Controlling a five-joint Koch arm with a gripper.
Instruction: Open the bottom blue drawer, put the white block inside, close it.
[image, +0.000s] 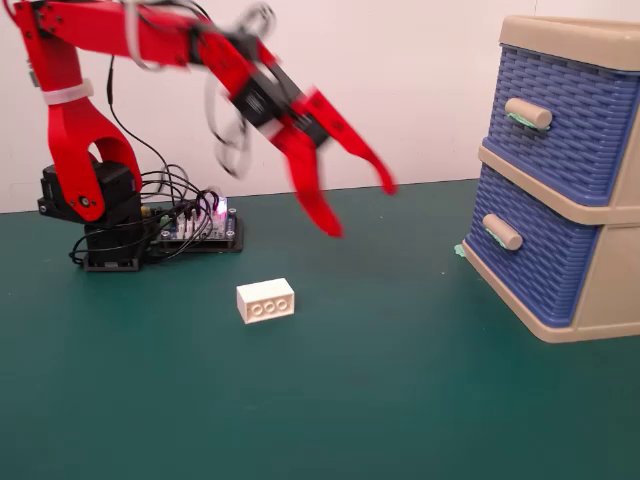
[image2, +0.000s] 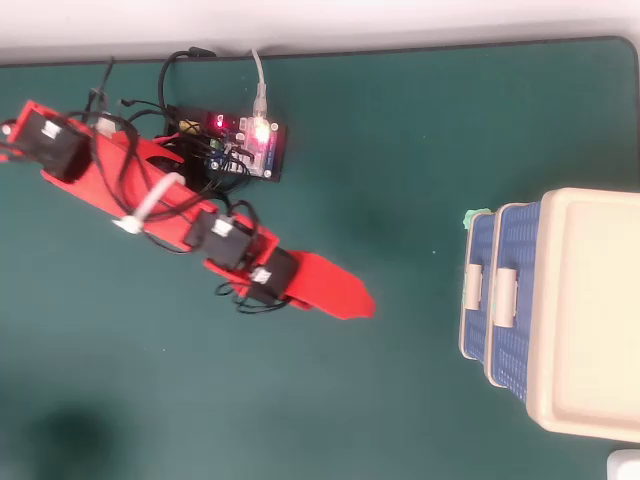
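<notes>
claw (image: 360, 210) spread, empty, in mid-air | white block (image: 265, 300) on mat below-left of it in fixed view, hidden overhead | bottom blue drawer (image: 535, 262) closed, well right | circuit board (image2: 247, 146) behind by base

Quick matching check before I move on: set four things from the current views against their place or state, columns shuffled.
Things:
1. small white rectangular plastic block
2. red gripper
3. bottom blue woven-texture drawer
4. circuit board with lit LEDs

Places or states:
A. shut, flush in the beige cabinet frame
B. beside the arm's base, near the wall
C. open, up in the air above the mat
D. lying on the green mat, circles facing the fixed view's camera

Pairs: 1-D, 2-C, 3-A, 4-B
</notes>
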